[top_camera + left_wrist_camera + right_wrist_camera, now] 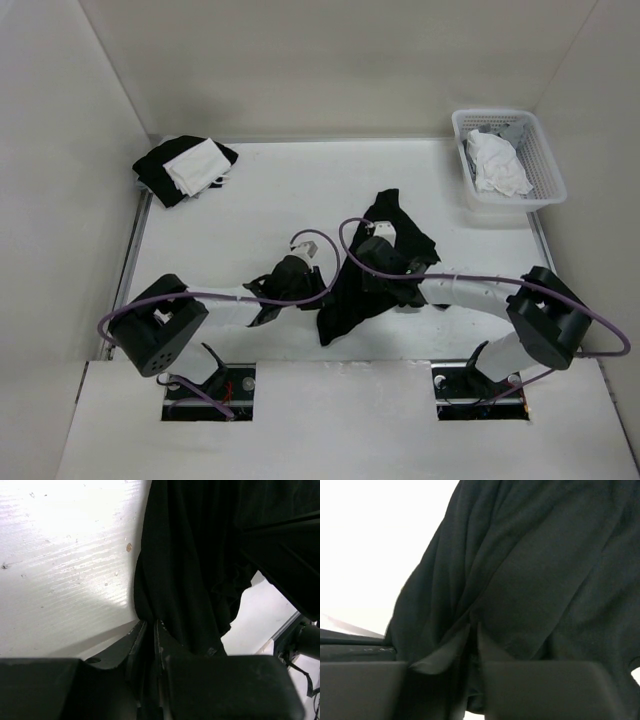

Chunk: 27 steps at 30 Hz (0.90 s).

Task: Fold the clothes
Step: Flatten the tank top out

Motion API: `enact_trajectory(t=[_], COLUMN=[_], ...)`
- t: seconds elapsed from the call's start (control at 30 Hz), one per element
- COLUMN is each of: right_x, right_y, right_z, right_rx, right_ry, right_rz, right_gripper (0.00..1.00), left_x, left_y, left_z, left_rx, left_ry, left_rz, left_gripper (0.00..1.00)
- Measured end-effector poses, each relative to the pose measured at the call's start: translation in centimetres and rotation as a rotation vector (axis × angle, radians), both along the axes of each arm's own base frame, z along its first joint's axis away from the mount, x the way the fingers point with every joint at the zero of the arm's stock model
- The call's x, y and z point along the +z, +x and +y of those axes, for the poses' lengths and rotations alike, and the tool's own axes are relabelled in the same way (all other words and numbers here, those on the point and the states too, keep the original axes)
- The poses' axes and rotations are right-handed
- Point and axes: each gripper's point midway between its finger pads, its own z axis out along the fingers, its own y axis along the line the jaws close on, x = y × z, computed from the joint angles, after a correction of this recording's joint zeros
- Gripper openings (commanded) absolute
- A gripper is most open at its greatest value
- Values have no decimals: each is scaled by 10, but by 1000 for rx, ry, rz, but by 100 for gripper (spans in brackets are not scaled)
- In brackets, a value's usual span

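Plain black clothes [350,295] bunched on table [260,200], left jaws and right jaws pinching its folds

Left arm [225,305] extends rightward, low. Right arm [465,292] extends leftward, elbow bent. The wrists meet near centre. Left gripper [150,625]: fingers nearly together, pinching the top [200,555]. Right gripper [474,626]: fingers likewise nearly together, pinching the same fabric.

A: Surface?
B: One white table [260,190].
A: Items on it?
B: Far left corner: black bundle [158,178], white cloth [193,165] on top. Far right corner: white basket [548,172] holding white garments [497,165]. Centre: black top [345,300], crumpled, possibly partly lifted off.
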Motion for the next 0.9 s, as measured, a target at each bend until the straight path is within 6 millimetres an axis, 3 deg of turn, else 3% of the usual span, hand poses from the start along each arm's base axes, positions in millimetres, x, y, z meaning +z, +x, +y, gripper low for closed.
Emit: enact_trajectory(t=[0.17,0.23,0.3,0.37,0.47,0.53,0.6,0.67,0.77,0.83,0.9], right_x=[17,40,70,113,197,269,345,421,498,521,521], right_y=[11,25,49,86,144,179,199,198,166,134,102], right_z=[-9,-18,-29,-37,-49,-55,-62,-69,-74,-76,-77], right_rx=[-41,-88,-147,-204,-256,-261,-242,-202,-126,-75,-37], right_ry=[35,87,152,242,381,474,561,640,724,760,784], right_rz=[-33,-83,-148,-231,-386,-509,-636,-766,-907,-950,-960], right_gripper=[5,3,3,2,1,1,1,2,3,3,3], left_x=[4,13,39,79,163,220,278,330,387,408,422], left_y=[20,41,77,121,203,248,281,298,296,281,258], left_z=[11,18,22,23,23,29,41,57,84,97,106], left_rx=[74,142,225,300,393,437,471,499,532,543,545], left_ry=[-16,-33,-79,-146,-269,-335,-388,-426,-458,-459,-462], left_rz=[-2,-10,-47,-115,-253,-346,-436,-512,-614,-652,-687], left_gripper=[5,5,4,4,4,4,4,5,6,6,8])
